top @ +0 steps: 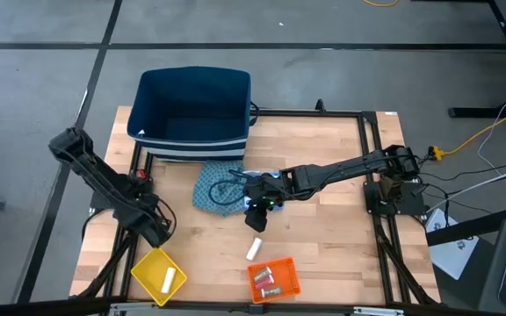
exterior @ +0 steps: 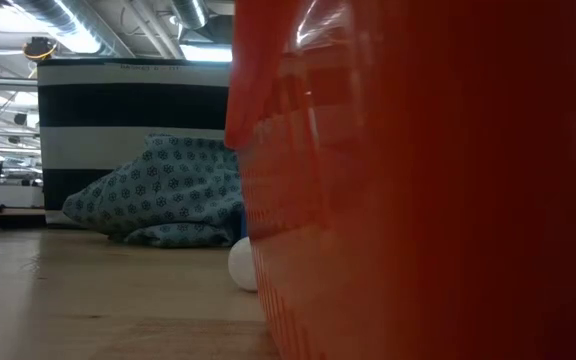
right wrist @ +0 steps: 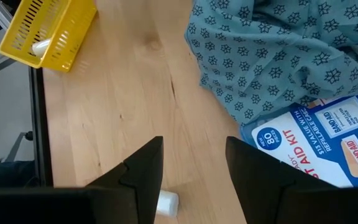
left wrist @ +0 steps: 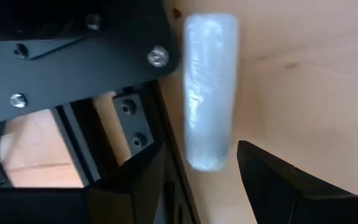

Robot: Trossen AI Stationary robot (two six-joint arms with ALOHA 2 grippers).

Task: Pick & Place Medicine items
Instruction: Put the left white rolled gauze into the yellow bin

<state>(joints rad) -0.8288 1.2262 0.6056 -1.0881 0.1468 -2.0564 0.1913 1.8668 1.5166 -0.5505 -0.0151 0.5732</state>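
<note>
the right gripper (top: 255,216) reaches out over the middle of the table, hovering just past the edge of the patterned cloth (top: 218,186), with its jaws apart and nothing between them; in its wrist view the two dark fingers (right wrist: 138,174) frame bare wood and the end of a white cylinder (right wrist: 167,202) lying on the table below. that same cylinder (top: 254,249) lies loose on the wood between the gripper and the orange tray (top: 273,278). just beside the gripper, a flat blue-and-white first aid box (right wrist: 319,144) lies against the cloth, which partly overlaps it, so only part of the box shows. a dark blue bin (top: 193,112) with striped sides stands at the far side of the table, right behind the cloth. the left gripper (top: 158,230) is reaching down near the table's left front, just beside the yellow tray (top: 158,274); its wrist view shows its jaws apart, with a pale cylinder (left wrist: 209,93) lying on the wood beyond them, not gripped. counted from above: one white cylinder in the yellow tray (top: 169,280), a couple of small pale items in the orange tray, too small to tell apart, one cylinder loose on the table, one box, two trays, one bin. in the low view the orange tray's wall (exterior: 438,180) blocks most of the scene, leaving the cloth, the striped bin and the round end of the loose cylinder (exterior: 241,264)
</note>
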